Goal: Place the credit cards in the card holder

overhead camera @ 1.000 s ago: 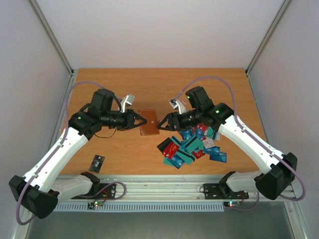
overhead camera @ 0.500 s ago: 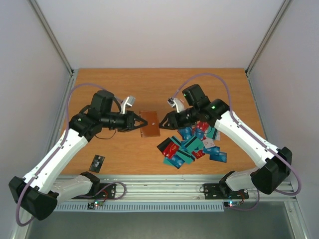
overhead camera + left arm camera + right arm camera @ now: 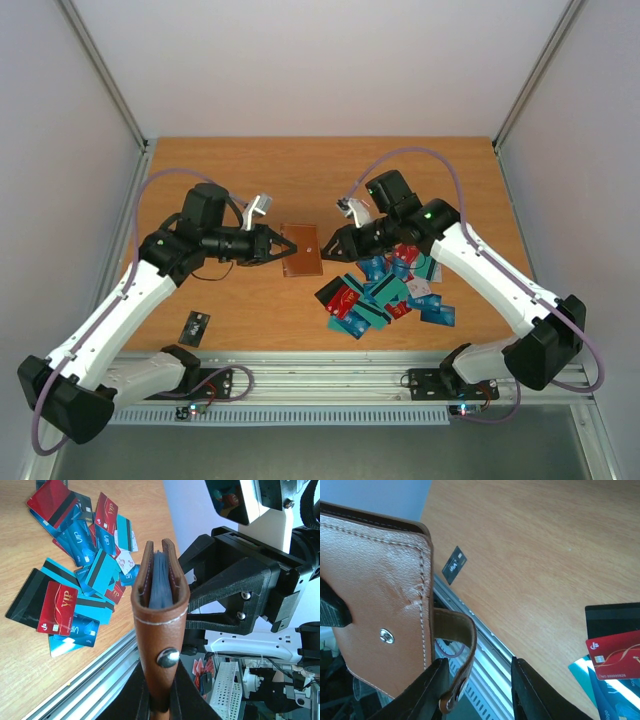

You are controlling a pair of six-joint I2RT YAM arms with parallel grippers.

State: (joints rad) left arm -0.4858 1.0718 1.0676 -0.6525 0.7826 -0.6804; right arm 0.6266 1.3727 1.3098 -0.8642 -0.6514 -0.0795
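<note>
My left gripper is shut on the lower end of the brown card holder and holds it edge-up above the table. In the left wrist view the card holder gapes slightly, with dark blue card edges inside it. My right gripper meets it from the right. Its jaws stand apart around the holder's snap strap, whose end lies against the left finger. The loose credit cards lie in a heap under the right arm, also seen as credit cards.
A single black card lies near the front left edge, the same black card showing beside the metal rail. A red card tops the heap. Grey walls ring the wooden table.
The right gripper has moved slightly down at the card holder's edge and its jaws have narrowed around the strap. The left gripper has shifted the holder slightly right.
</note>
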